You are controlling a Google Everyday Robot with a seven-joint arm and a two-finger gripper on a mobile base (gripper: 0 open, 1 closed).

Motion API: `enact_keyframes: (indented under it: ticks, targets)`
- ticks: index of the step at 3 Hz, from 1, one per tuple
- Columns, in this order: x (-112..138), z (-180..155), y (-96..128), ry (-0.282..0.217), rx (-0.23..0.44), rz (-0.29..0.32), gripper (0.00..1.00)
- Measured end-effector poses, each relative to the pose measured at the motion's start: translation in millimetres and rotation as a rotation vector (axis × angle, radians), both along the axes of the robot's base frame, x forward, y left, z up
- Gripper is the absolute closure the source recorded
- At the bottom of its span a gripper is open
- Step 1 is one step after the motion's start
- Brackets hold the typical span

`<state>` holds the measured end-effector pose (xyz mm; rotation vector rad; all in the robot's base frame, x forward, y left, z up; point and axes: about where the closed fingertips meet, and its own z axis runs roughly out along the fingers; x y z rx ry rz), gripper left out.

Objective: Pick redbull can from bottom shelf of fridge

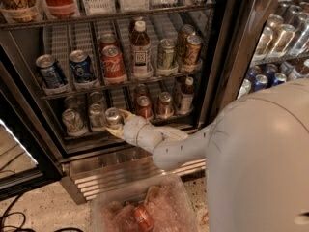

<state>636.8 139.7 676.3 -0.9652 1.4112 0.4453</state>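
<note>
The fridge (226,57) stands open in front of me. My gripper (116,123) reaches into its bottom shelf (84,142) at the front, left of centre. It is shut on the redbull can (113,116), a slim silver can with a silver top. One fingertip (126,114) shows on the can's right and the other below it. The can is tilted a little and sits at the shelf's front rail. Other cans stand close by on the same shelf: two silver ones (96,116) to the left and a red one (143,107) to the right.
The middle shelf holds blue cans (81,66), a red cola can (113,64) and a bottle (140,50). A clear bin of ice (145,209) with a red can lies on the floor below the ribbed steel base (111,173). A section with blue cans (268,76) adjoins on the right.
</note>
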Motion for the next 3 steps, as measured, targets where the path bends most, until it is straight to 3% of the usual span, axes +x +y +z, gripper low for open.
enact_keyframes:
  ticks: [3]
  targets:
    - [-6.8, -4.6, -2.0, 0.034, 0.001, 0.008, 1.00]
